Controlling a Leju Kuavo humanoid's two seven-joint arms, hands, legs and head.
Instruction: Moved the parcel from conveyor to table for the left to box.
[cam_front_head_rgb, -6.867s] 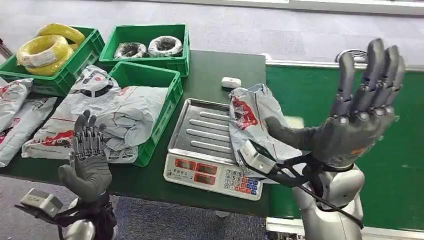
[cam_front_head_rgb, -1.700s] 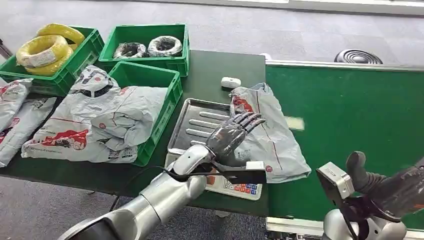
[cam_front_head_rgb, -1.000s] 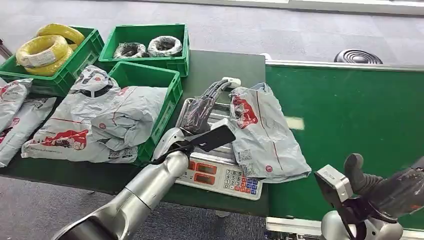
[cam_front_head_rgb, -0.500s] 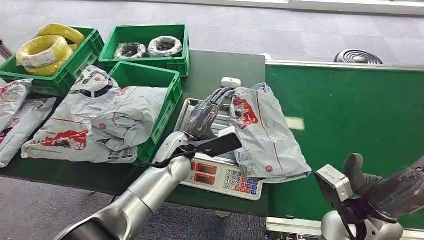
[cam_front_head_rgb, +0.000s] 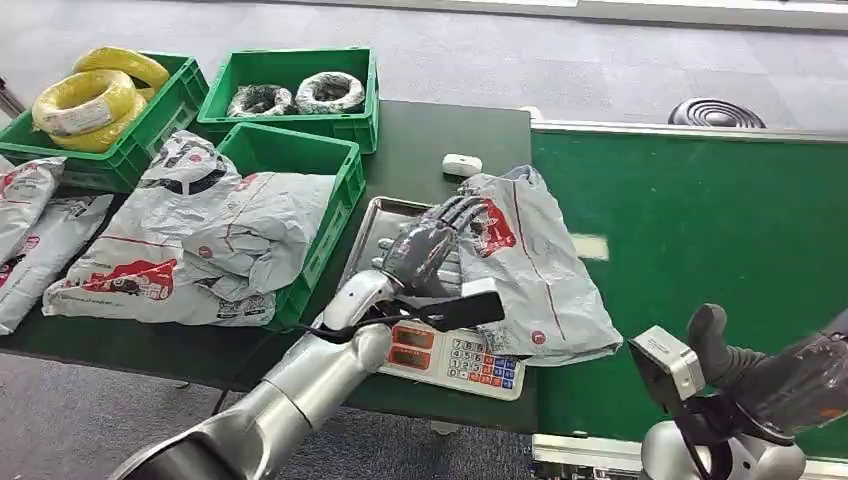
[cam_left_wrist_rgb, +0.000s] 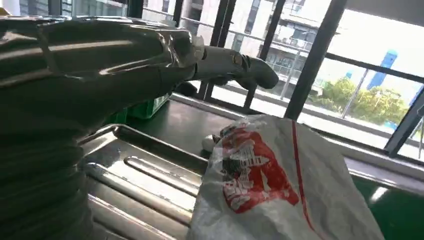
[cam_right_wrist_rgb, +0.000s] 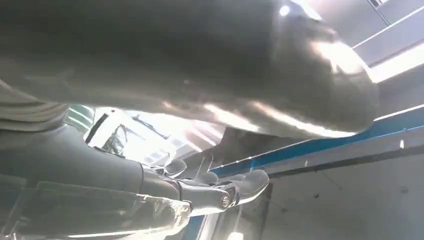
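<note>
Parcel (cam_front_head_rgb: 530, 275), a grey poly bag with a red print, lies flat, half over the right edge of the scale's steel tray (cam_front_head_rgb: 385, 235) and half on the green conveyor belt (cam_front_head_rgb: 700, 230), same spot as half a second ago; it has not shifted. Left hand (cam_front_head_rgb: 430, 245) is over the tray, at 9 o'clock of the parcel, fingers apart and stretched toward 1 o'clock with the tips just at the parcel's red print; contact cannot be told, nothing is gripped. Since the last frame that hand has swung round: its fingers were bunched and pointing up toward the small white device (cam_front_head_rgb: 461, 164) at 12 o'clock, now they fan out lower and closer to the bag. In the left wrist view a finger (cam_left_wrist_rgb: 235, 67) reaches out above the parcel (cam_left_wrist_rgb: 280, 185), with the ribbed tray (cam_left_wrist_rgb: 145, 170) below it. Right hand (cam_front_head_rgb: 770, 375) sits low at 5 o'clock of the parcel, well apart from it, lower than at first; whether it is wide or curled cannot be told, the right wrist view being too blurred. Scale keypad (cam_front_head_rgb: 480, 362) shows at 6 o'clock of the left hand. Green crate (cam_front_head_rgb: 335, 200) holding grey bags stands at 9 o'clock of the scale.
</note>
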